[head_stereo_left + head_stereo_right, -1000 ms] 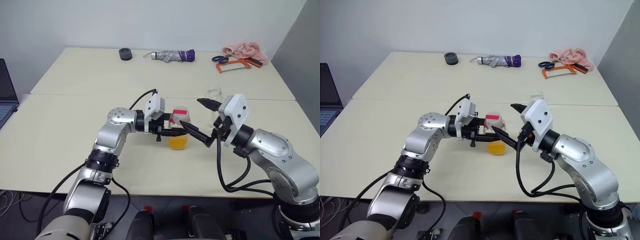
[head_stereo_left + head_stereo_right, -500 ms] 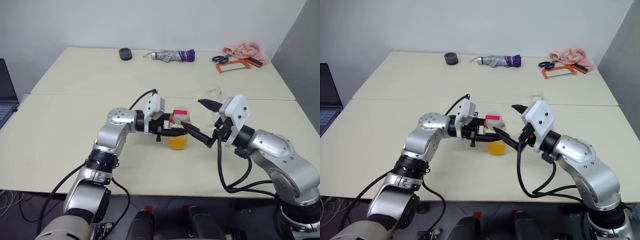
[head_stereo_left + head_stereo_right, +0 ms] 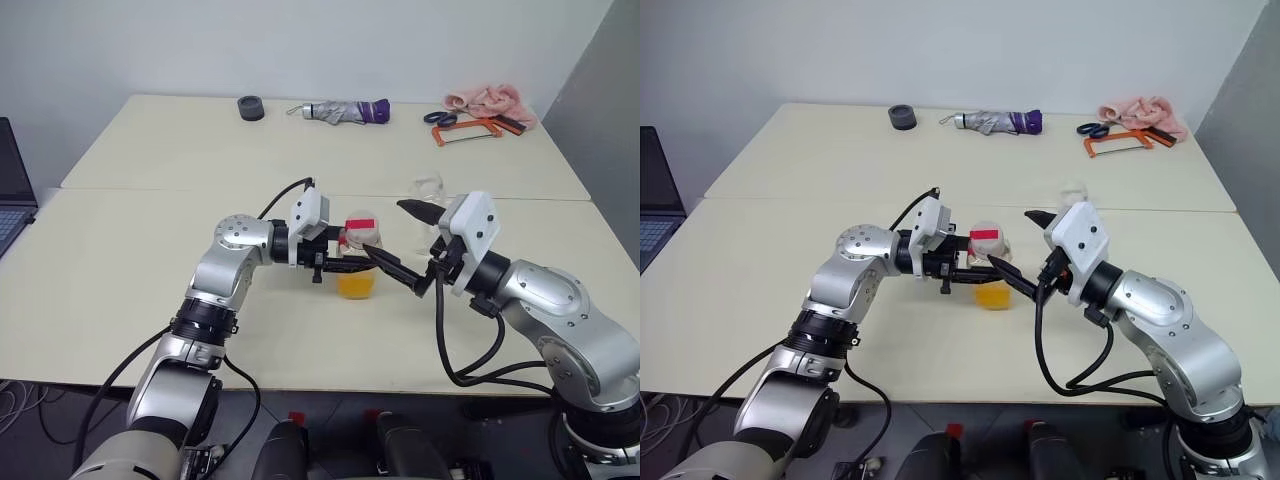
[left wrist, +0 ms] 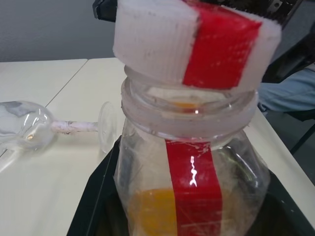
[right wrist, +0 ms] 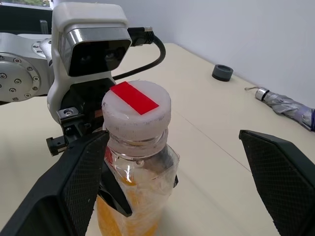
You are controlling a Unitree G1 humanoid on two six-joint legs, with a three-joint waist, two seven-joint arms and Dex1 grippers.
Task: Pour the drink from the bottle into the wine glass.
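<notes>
On the pale cream tabletop (image 3: 150, 250) the left gripper (image 3: 345, 262) has its black fingers clamped on the small clear plastic bottle with a red label stripe and red-and-white screw cap (image 3: 358, 262), held upright, the translucent orange drink (image 3: 357, 284) low inside. The right gripper (image 3: 400, 240) hangs beside the cap with fingers spread wide, one touching or just beside it. The clear stemmed wine glass (image 3: 429, 190) waits behind. My guess: uncapping comes next, so those wide fingers must close squarely on the cap and twist.
</notes>
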